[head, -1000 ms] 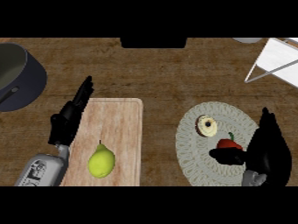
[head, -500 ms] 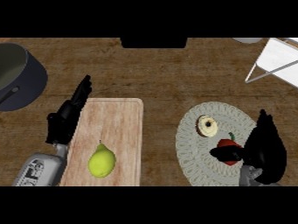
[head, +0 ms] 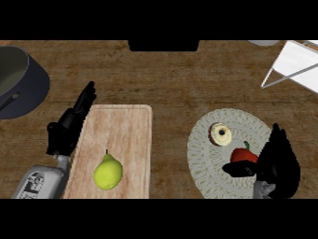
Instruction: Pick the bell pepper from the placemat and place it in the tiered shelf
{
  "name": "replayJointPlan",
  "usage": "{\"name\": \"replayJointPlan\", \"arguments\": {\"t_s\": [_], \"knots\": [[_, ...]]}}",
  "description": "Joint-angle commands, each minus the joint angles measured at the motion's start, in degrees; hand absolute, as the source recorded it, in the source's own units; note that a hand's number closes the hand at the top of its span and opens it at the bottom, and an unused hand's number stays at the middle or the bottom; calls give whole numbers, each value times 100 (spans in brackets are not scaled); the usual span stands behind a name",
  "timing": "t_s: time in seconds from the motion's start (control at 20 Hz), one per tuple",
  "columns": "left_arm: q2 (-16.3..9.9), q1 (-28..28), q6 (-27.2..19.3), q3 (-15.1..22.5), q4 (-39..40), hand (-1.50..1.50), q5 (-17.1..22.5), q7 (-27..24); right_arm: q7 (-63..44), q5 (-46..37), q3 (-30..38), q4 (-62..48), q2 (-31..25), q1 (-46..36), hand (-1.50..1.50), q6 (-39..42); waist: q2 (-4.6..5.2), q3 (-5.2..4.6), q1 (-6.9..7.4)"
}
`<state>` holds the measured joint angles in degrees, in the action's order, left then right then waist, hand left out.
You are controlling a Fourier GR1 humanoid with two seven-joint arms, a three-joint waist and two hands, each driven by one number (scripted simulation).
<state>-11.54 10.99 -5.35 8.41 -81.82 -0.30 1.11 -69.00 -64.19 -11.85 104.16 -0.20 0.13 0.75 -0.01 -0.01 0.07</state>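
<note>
Head view: brown wooden counter (head: pixel 168 88); round woven placemat (head: pixel 206 158) at right, red bell pepper (head: pixel 245 155) on it beside a bagel (head: pixel 220 134); right hand (head: pixel 277 163) open beside the pepper; left hand (head: pixel 70 126) open, fingers straight, at cutting board (head: pixel 123 130) edge; tiered shelf (head: pixel 302 65) top right, well apart.

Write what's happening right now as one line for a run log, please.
right hand: at bell pepper, thumb beside it | pepper: on placemat | tiered shelf: upper right | left hand: open beside cutting board
</note>
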Motion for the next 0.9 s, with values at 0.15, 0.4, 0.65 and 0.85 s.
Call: {"name": "replayJointPlan", "arguments": {"t_s": [0.15, 0.4, 0.65, 0.85], "knots": [[62, -81, 9, -38, -58, 0, -123, -98, -1091, 70, -258, -176, 19, -63, -150, -328, -2, 0, 5], [132, 68, 34, -68, -34, 0, -148, 72, -998, 269, -69, -662, 19, -320, -150, -496, 5, 0, 11], [119, 188, 162, -219, 150, 0, -158, -21, -365, 152, -69, -682, 19, 127, 150, -35, 2, -1, -27], [176, 134, 222, -282, 271, 0, -182, -63, -198, -98, 119, -732, 2, -81, 150, 63, 4, -1, -27]]}}
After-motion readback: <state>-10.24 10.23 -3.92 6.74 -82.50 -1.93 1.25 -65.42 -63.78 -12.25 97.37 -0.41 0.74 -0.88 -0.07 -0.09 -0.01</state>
